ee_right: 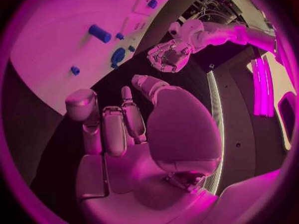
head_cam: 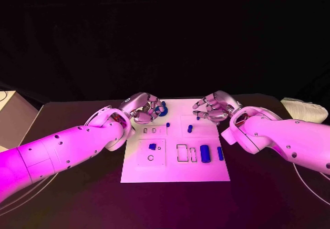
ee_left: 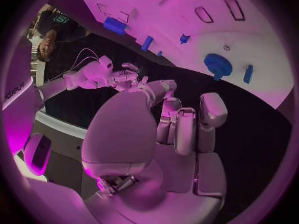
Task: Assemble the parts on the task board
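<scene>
A: Left hand (head_cam: 142, 109) — finger state?

B: Curled in toward the palm, nothing between them. In the left wrist view the fingers (ee_left: 187, 127) lie folded side by side against the palm, holding no part. The hand sits over the far left corner of the task board (head_cam: 175, 169).

A: Right hand (head_cam: 214, 108)?

B: Same posture, mirrored. Fingers drawn in, and the right wrist view shows the fingers (ee_right: 112, 129) bunched together with nothing in them. It hangs over the far right corner of the board.

A: Parts relative to the fingers?

B: A round blue disc part (head_cam: 162, 110) lies just beside the left hand's fingertips, on the side toward the right hand; whether they touch, cannot tell. It also shows in the left wrist view (ee_left: 217, 64) ahead of the folded fingers, apart from them. A small blue peg (head_cam: 190, 128) stands on the board between the two hands, nearer the robot than the fingertips of either. A blue cylinder (head_cam: 205, 153) lies on its side well short of the right hand's fingers, with a thin blue bar (head_cam: 220, 153) just beside it at the board's right edge. A small blue block (head_cam: 152, 147) sits well short of the left hand's fingers.

A: Board itself?

B: Flat on the black table (head_cam: 82, 191), between the two arms.
</scene>
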